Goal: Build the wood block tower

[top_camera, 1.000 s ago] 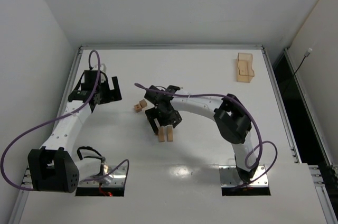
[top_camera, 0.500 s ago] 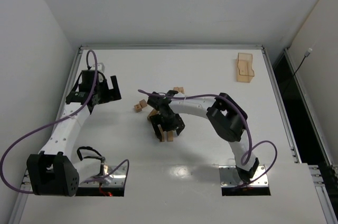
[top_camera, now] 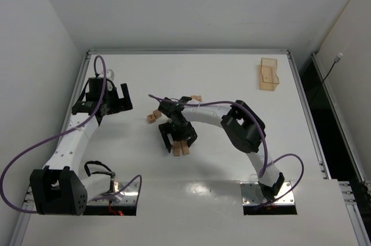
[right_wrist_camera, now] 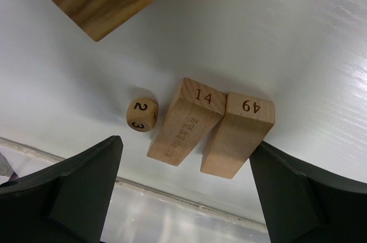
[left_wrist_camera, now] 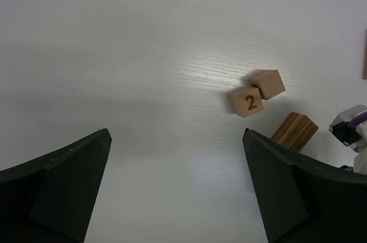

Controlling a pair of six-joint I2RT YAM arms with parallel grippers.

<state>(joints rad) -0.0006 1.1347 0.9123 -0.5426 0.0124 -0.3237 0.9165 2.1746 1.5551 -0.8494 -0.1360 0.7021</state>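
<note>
The right gripper [top_camera: 178,140] hangs over two bars [top_camera: 181,148], jaws wide apart, holding nothing.
Both bars, marked 14 and 49, lie flat on the table [top_camera: 232,72], touching at their numbered ends, below the gap of the jaws; a small cube [right_wrist_camera: 141,115] sits just beside the 14 bar. The left gripper [top_camera: 117,100] hangs well to the left, jaws apart and empty; two cubes [left_wrist_camera: 247,101] lie touching ahead of it.

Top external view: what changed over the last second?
The right arm's elbow swung left and the right gripper eased toward the near edge above the two bars, jaws open, nothing held. That uncovered small blocks behind its wrist. The two bars, cube pair, tray and open left gripper stayed put.
</note>
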